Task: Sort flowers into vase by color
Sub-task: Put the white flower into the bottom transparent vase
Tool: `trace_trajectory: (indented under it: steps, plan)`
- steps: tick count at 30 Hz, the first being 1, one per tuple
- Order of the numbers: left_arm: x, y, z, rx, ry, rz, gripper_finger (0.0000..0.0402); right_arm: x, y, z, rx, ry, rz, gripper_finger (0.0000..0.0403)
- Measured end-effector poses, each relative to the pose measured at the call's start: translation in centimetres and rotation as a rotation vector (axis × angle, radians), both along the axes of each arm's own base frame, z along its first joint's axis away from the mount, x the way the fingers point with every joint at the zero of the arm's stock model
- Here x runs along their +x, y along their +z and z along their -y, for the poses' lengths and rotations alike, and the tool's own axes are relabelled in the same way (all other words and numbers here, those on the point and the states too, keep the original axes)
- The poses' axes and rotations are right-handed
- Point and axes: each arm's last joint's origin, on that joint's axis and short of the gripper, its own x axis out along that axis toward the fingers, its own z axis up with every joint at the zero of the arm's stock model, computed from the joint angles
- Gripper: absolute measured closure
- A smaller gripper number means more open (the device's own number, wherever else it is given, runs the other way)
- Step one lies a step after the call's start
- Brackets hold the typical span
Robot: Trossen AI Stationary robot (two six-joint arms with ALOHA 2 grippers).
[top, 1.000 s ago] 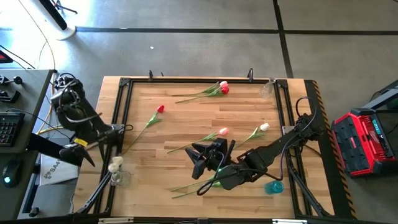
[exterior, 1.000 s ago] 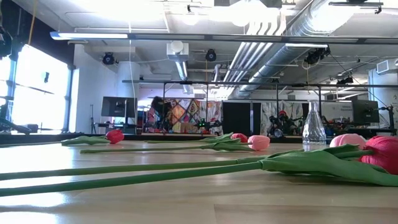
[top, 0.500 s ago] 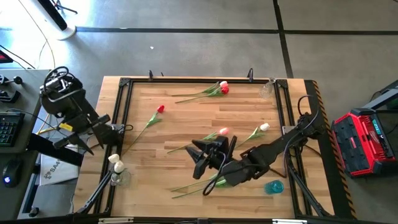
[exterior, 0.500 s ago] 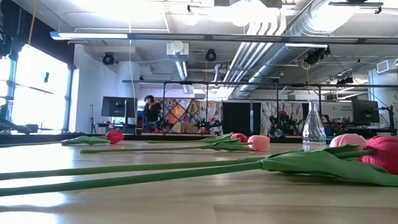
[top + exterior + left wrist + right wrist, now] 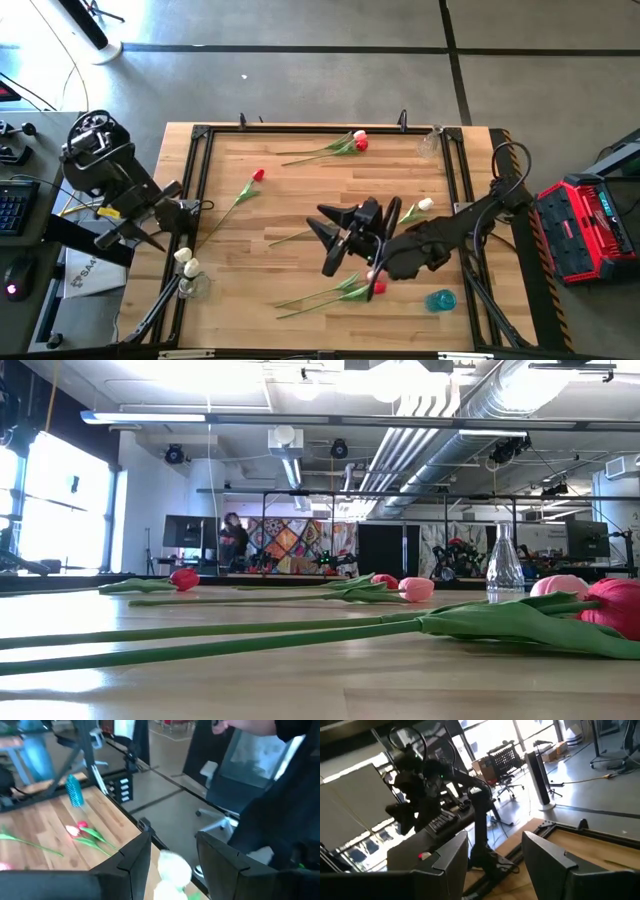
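Observation:
My left gripper (image 5: 158, 218) (image 5: 172, 851) is open, high over the table's near left corner. Below it, cream-white flowers (image 5: 185, 262) (image 5: 172, 872) stand with their stems in a clear vase (image 5: 192, 286). My right gripper (image 5: 326, 240) (image 5: 495, 855) hangs open and level over the middle of the table, with nothing between its fingers. Other flowers lie flat on the wood: a red one (image 5: 258, 175) (image 5: 184, 578), a pink and a red one (image 5: 358, 140) at the far edge, a white one (image 5: 425, 205), and a red-headed one (image 5: 376, 288) near the front.
A blue vase (image 5: 440, 300) (image 5: 74, 790) stands at the near right. A clear vase (image 5: 430, 143) (image 5: 505, 565) stands at the far right corner. A black frame (image 5: 300, 128) runs along the table's edges. A person (image 5: 232, 540) moves in the room behind.
My left gripper has risen from the vase of white flowers and tipped up toward level, still open. My right gripper has also risen, rolled about its axis and drifted a little toward the far edge. It now covers the pink flower and uncovers the red head near the front.

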Motion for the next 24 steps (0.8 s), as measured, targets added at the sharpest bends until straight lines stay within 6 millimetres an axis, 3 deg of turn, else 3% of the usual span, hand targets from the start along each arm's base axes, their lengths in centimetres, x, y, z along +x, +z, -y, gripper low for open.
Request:
trace_trajectory:
  steps: [10,16,24]
  plan:
    - [2.6,1.1,0.9,-0.052,0.125,0.08,0.0255,-0.7,1.0,0.4,-0.092,-0.008,-0.027,0.0228]
    - [5.3,1.2,1.6,-0.08,0.146,0.068,0.0255,-3.6,3.4,1.9,-0.096,-0.013,-0.037,0.0231]
    - [8.0,0.9,2.0,-0.085,0.217,0.059,0.0255,-7.5,4.1,3.3,-0.076,0.008,-0.143,0.0253]
